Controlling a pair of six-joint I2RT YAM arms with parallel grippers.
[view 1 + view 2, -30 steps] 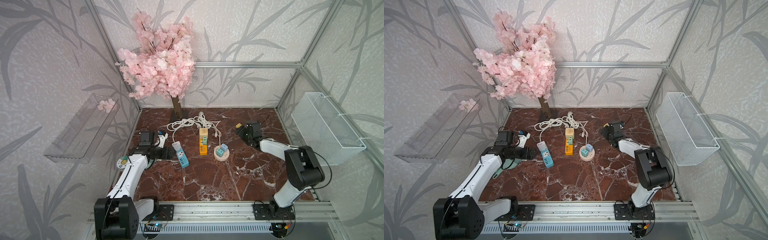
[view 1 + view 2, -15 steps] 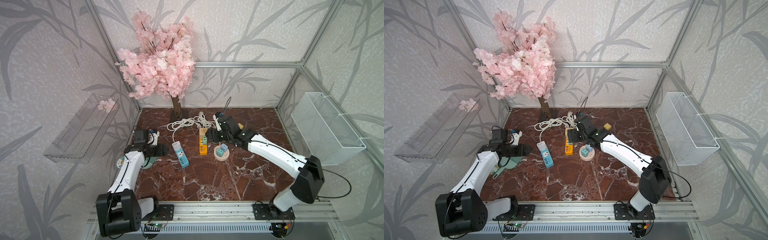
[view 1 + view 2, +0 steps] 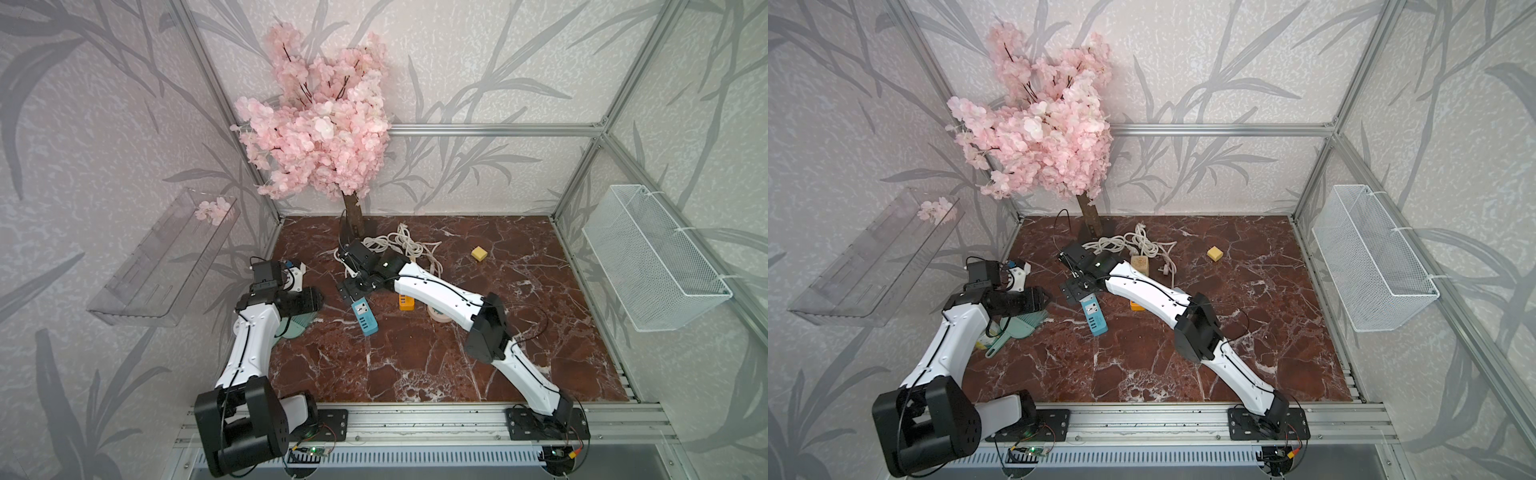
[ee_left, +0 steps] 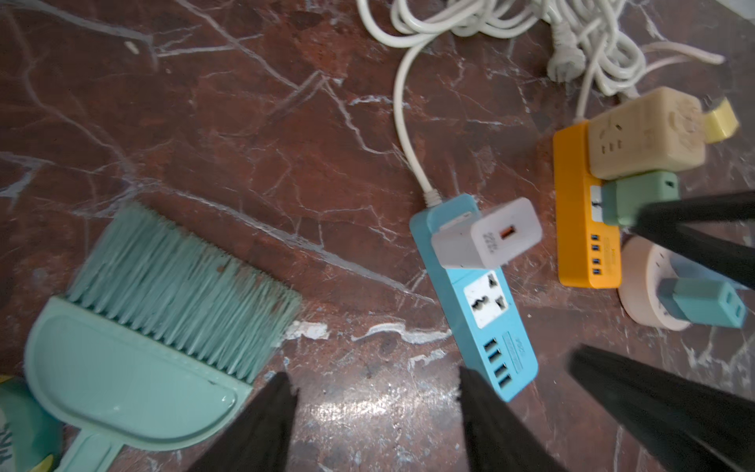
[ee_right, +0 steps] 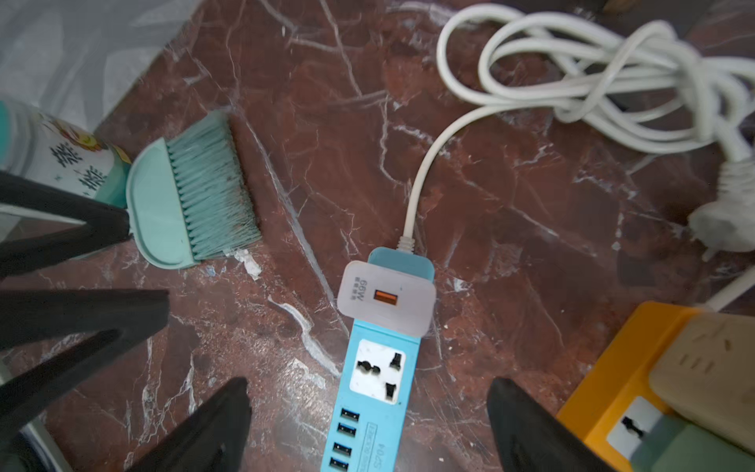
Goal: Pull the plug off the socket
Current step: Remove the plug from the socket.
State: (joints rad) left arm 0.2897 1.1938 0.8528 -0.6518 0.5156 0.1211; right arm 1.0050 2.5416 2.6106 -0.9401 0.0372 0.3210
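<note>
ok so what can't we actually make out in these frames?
- White charger plug: prongs hidden inside the blue power strip; both top views, covered by the right gripper.
- Round beige socket base: top views, mostly under the right arm.
- White printed container: right wrist view, cut by the edge; what it is, unclear.
- Small yellow block: too small to identify.

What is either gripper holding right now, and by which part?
Nothing. Right gripper is open, jaws either side of the blue plastic power strip near its white rectangular charger plug, no contact visible. Left gripper is open, empty.
</note>
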